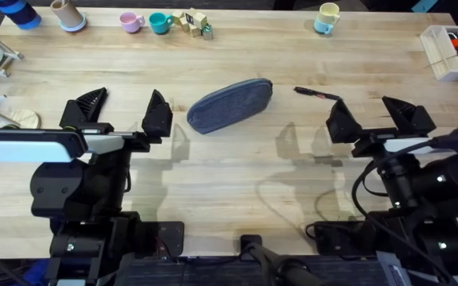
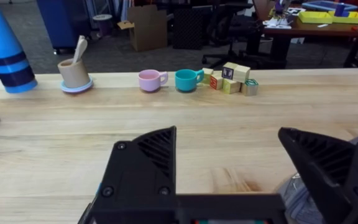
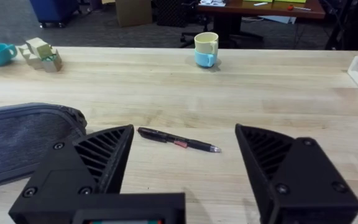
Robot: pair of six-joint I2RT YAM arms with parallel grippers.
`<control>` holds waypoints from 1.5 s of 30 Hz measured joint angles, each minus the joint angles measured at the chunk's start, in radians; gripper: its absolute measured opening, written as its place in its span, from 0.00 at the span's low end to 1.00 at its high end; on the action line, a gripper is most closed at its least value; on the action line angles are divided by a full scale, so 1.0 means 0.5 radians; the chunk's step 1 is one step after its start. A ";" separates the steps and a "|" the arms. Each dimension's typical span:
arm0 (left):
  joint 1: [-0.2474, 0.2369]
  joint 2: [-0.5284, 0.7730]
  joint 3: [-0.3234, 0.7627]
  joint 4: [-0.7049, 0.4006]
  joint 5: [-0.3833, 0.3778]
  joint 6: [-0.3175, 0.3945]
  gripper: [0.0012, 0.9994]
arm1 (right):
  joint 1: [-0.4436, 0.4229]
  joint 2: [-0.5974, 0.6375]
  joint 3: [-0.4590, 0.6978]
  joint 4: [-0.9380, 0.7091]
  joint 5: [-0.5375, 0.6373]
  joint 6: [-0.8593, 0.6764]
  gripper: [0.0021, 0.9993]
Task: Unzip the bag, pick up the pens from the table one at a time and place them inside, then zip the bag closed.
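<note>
**benchrat:** Nearest the camera, the two arm bases are sitting low, so going left to right: left pincer (image 1: 125, 111) is hovering with its fingers spread wide apart, nothing in it, just left of the bag (image 1: 230, 105). That grey-blue bag is lying at a slant mid-desk (image 1: 237, 199), and it's looking zipped shut to me.

**yam_fan:** Agreed. Then the one pen (image 1: 318, 94) I can make out is lying just right of the bag, not touching it. Right pincer (image 1: 381, 120) is hanging close by the pen, also gaping open and empty.

**benchrat:** So unzipping is looking like the job right now. My guess: left one should be pinning the bag's near end so it isn't sliding, while the other is grabbing the zipper pull.

**yam_fan:** Yeah, and pulling along the zipper line, not upward, or the whole pouch is going along for the ride. I can't actually spot the pull tab though, so which end to start from is anyone's guess.
</note>
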 joint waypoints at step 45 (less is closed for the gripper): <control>0.000 1.495 1.855 -1.385 0.002 -0.118 0.99 | 0.000 1.825 1.822 -0.782 -0.240 -0.196 1.00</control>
